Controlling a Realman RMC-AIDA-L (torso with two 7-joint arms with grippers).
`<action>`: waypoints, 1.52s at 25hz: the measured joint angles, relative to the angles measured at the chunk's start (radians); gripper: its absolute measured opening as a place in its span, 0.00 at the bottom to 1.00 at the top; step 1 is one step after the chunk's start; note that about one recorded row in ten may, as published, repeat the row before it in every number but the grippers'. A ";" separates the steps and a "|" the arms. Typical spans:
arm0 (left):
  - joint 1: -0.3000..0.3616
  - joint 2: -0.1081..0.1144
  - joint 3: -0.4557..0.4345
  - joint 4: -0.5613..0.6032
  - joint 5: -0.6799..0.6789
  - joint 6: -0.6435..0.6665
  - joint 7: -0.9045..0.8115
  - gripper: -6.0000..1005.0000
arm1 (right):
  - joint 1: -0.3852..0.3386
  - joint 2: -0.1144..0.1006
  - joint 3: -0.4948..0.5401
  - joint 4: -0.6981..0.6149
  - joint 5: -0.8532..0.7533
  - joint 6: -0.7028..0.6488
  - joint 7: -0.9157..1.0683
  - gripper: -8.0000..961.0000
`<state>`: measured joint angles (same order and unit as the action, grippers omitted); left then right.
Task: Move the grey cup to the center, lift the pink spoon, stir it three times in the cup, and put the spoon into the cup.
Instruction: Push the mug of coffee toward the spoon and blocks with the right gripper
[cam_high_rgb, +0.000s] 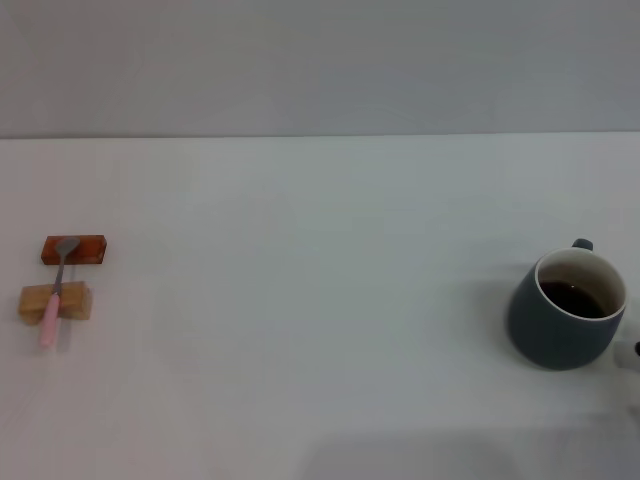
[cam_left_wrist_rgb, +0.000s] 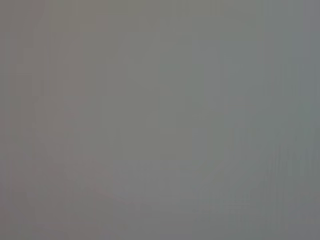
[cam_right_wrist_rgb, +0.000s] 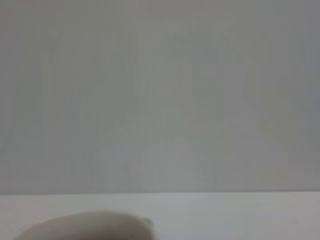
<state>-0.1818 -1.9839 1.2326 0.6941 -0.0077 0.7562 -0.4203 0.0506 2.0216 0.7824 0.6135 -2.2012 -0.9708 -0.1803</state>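
Sitting far right and near the front, grey cup (cam_high_rgb: 566, 310) with dark liquid, not centred yet, so probably needing a right-arm grab first. Resting well apart at far left, pink spoon (cam_high_rgb: 52, 306) bridging tan block (cam_high_rgb: 56, 301) and orange-brown block (cam_high_rgb: 74, 250). Not showing either gripper, so can't tell jaws.

Perhaps a white part (cam_high_rgb: 634, 352) at edge.
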 joint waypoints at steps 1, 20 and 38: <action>0.002 -0.002 0.000 0.004 0.000 0.000 0.000 0.43 | 0.004 -0.005 -0.006 0.003 -0.003 0.010 0.005 0.04; 0.008 -0.021 -0.010 0.018 -0.001 0.000 0.000 0.43 | 0.063 -0.080 -0.016 0.167 -0.126 0.268 0.007 0.04; 0.008 -0.035 -0.036 -0.017 -0.002 0.052 -0.026 0.43 | 0.268 -0.047 0.032 0.191 -0.203 0.535 0.009 0.04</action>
<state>-0.1736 -2.0189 1.1961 0.6770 -0.0095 0.8081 -0.4465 0.3189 1.9742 0.8143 0.8046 -2.4043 -0.4362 -0.1711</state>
